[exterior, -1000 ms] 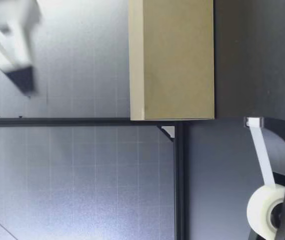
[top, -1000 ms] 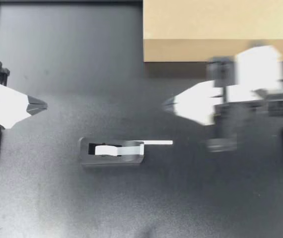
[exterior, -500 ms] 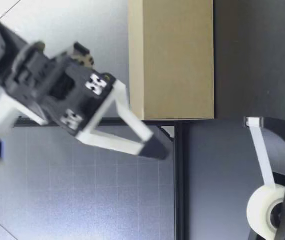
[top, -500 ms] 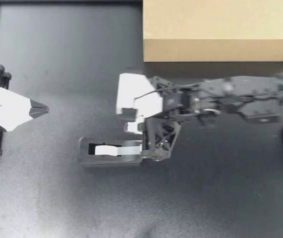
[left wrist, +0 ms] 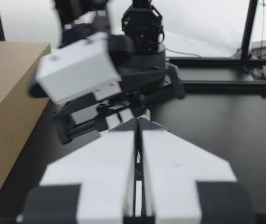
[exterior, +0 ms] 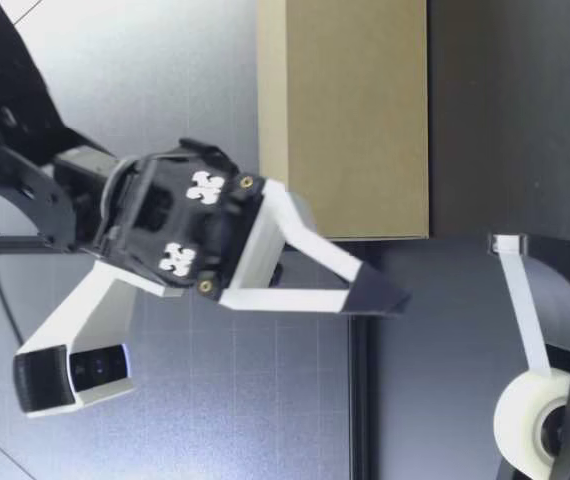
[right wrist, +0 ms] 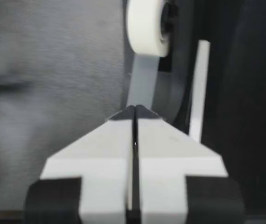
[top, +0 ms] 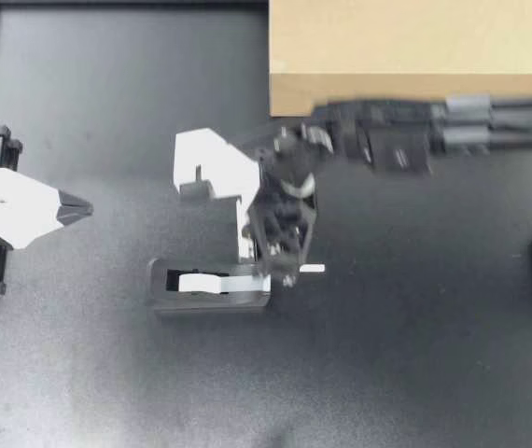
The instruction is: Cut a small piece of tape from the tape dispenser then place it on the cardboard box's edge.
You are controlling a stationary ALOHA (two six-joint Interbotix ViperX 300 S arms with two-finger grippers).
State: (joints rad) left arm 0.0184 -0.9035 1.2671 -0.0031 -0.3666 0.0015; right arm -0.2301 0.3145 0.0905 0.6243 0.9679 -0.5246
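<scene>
Poised over the cutter end of the tape dispenser [top: 210, 287], about midway between the tabletop's [top: 107, 93] left and right edges: the right gripper [top: 283, 273], fingers clenched tip to tip with nothing between them. From table height, clear of the surface, tips angled down toward the cutter and not yet touching it. Parked by the left edge, well apart from the dispenser: the left gripper [top: 79, 207], likewise pressed closed and empty. Pushed into a corner on the right side of the tabletop: the cardboard box [top: 415, 47], no tape on its visible edge.

Jutting past the cutter end toward the right edge: a white strip of tape [top: 313, 269], just beside the right gripper's tips rather than under them. Separate from the band coming off the tape roll [right wrist: 144, 25], which ends at the cutter.

Step in hand, by the look of it: the approach to the grasp. To do it well: spread the fingers before descending, straddle the band, close near its free end, then pull up and across the cutter's teeth for a short, clean tear. Worth bracing the dispenser with the left gripper against sliding or lifting under the pull, likely with so light a base. Keep the sticky face off the fingers as far as possible, for an easy release on the box's edge.
</scene>
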